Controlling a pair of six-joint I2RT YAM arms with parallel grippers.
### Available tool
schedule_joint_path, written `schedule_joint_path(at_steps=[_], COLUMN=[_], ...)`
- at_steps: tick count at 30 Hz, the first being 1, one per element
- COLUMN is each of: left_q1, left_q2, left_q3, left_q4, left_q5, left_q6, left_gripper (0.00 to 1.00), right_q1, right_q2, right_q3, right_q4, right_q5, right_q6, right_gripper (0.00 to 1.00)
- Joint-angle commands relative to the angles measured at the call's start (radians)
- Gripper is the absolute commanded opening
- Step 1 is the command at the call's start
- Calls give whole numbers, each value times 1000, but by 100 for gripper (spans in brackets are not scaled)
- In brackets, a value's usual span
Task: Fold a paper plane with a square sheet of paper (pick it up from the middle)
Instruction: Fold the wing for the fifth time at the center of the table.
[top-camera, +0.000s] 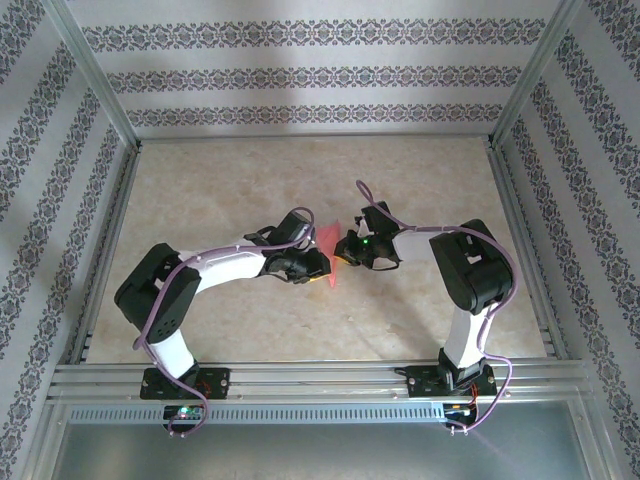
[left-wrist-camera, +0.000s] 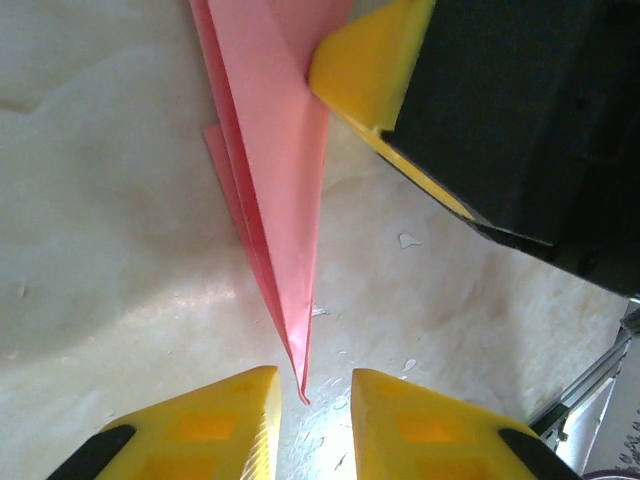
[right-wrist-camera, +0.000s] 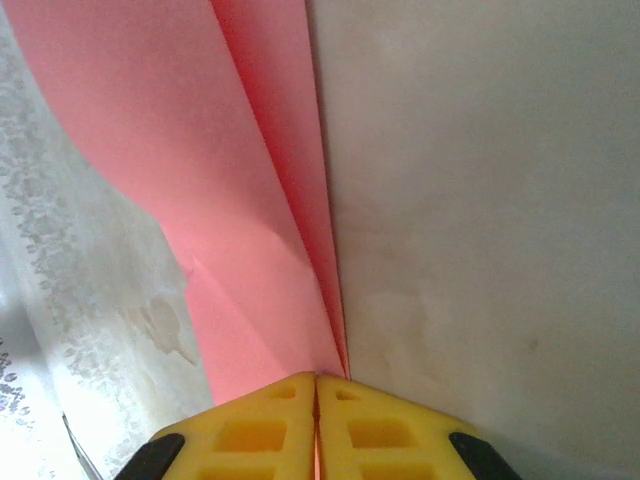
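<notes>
Over the middle of the table (top-camera: 230, 180): paper plane (left-wrist-camera: 280, 170), folded to a narrow point with layered wings. Pinched by the right gripper (right-wrist-camera: 317, 378), closed tight on the pink layers. Left gripper (left-wrist-camera: 312, 378) also over the table middle, jaws parted, pointed tip of the plane just inside the gap, not clamped. Contact between plane and table not discernible.
</notes>
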Motion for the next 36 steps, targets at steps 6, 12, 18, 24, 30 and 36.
schedule_joint_path(at_steps=[6, 12, 18, 24, 30, 36], left_q1=[7, 4, -10, -12, -13, -19], left_q2=[67, 90, 118, 153, 176, 201], left_q3=[39, 20, 15, 26, 42, 71], left_q4=[108, 152, 186, 108, 60, -11], left_q5=[17, 44, 68, 39, 31, 18], left_q6=[-3, -25, -44, -25, -11, 17], left_gripper=[13, 10, 9, 6, 5, 5], right_q1=[2, 19, 29, 33, 32, 15], right_q2=[-47, -53, -50, -45, -48, -76], right_q3=[-85, -111, -138, -154, -141, -92], right_q4=[-59, -6, 48, 97, 95, 64], right_q5=[49, 32, 32, 24, 12, -16], right_q6=[102, 194, 285, 349, 328, 198], right_gripper=[10, 10, 10, 10, 11, 12])
